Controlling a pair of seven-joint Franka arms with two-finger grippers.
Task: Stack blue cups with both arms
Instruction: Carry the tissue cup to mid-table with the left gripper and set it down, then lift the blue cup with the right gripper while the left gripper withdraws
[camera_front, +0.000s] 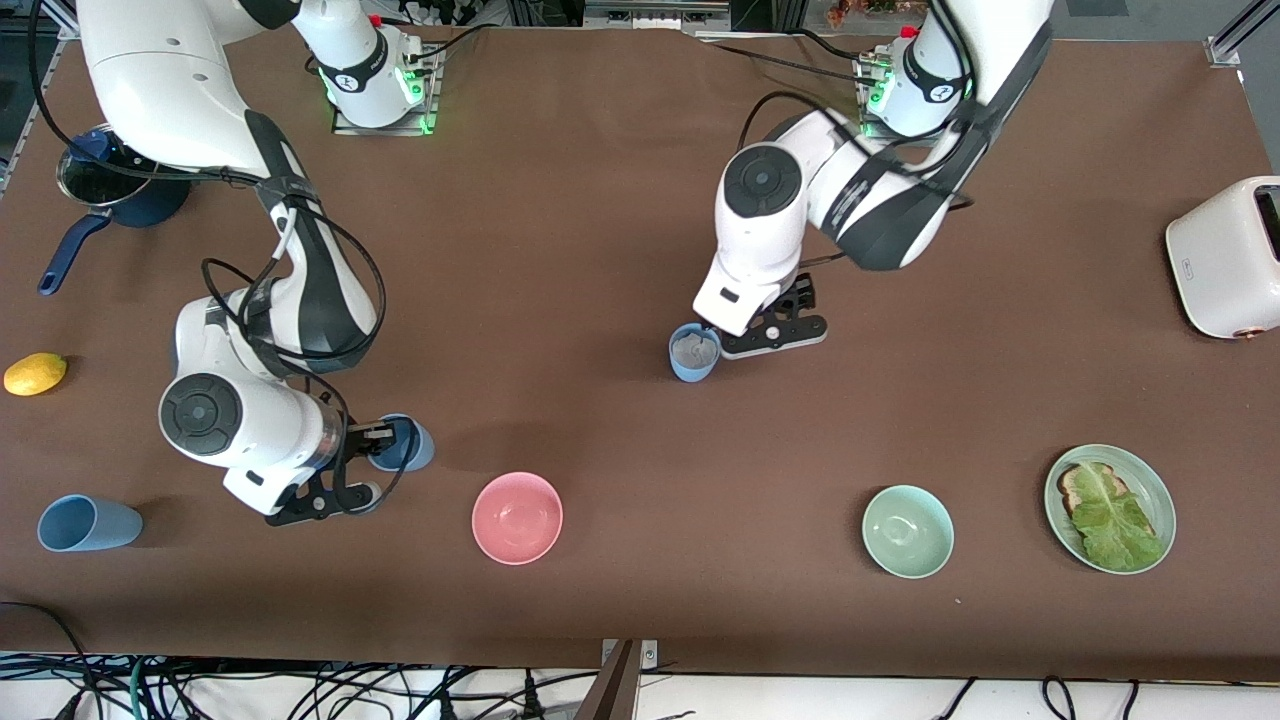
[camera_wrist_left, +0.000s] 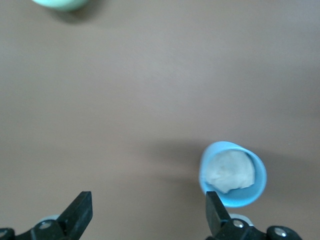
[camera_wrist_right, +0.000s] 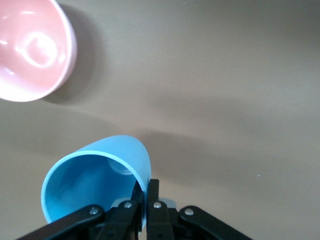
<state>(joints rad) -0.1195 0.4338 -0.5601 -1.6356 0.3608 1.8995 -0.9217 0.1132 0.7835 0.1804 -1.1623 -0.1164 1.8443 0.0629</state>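
Bare table between the arms; pink bowl (camera_front: 517, 517) near held cup (camera_front: 405, 445); green bowl (camera_front: 907, 531) well apart

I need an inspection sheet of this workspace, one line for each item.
Surface: brown table, no spill seen.
Job's things: three blue cups, none stacked; upright cup mid-table; held cup; lying cup at the right arm's end.
Clutter: pink bowl, green bowl, plate of toast and lettuce, lemon, navy pot, toaster.
Grippers: left gripper open beside the upright cup; right gripper shut on the held cup's rim.
Cables: loose cables below the table's near edge.
Surroundings: metal frame parts and gear behind the far edge; a post and white surface at the near edge.
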